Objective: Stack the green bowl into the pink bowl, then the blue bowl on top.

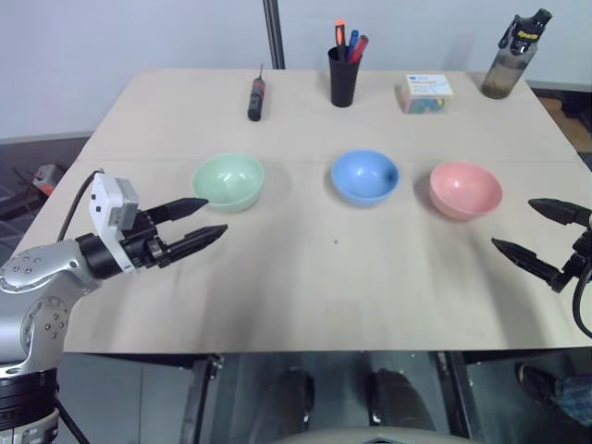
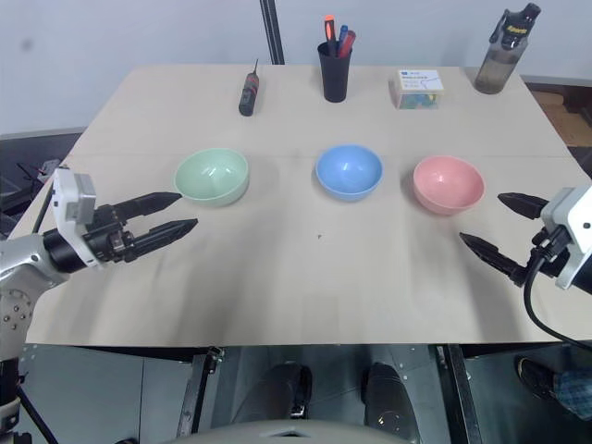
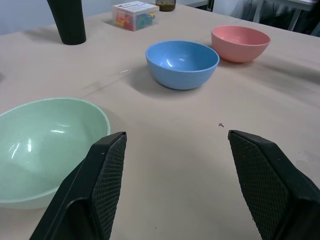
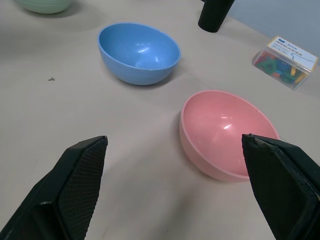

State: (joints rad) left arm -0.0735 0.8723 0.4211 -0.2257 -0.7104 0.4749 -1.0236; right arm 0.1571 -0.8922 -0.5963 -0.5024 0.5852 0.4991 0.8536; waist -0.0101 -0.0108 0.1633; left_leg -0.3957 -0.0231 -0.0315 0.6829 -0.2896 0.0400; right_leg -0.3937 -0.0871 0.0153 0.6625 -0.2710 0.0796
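Left claw spread, empty, near the green bowl: pinch its near rim squarely, lift clear, then carry right to the pink bowl.

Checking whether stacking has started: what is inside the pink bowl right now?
Nothing. The pink bowl is empty, its whole inner surface in view. The green bowl and blue bowl sit apart on the table. What lies under it is covered.
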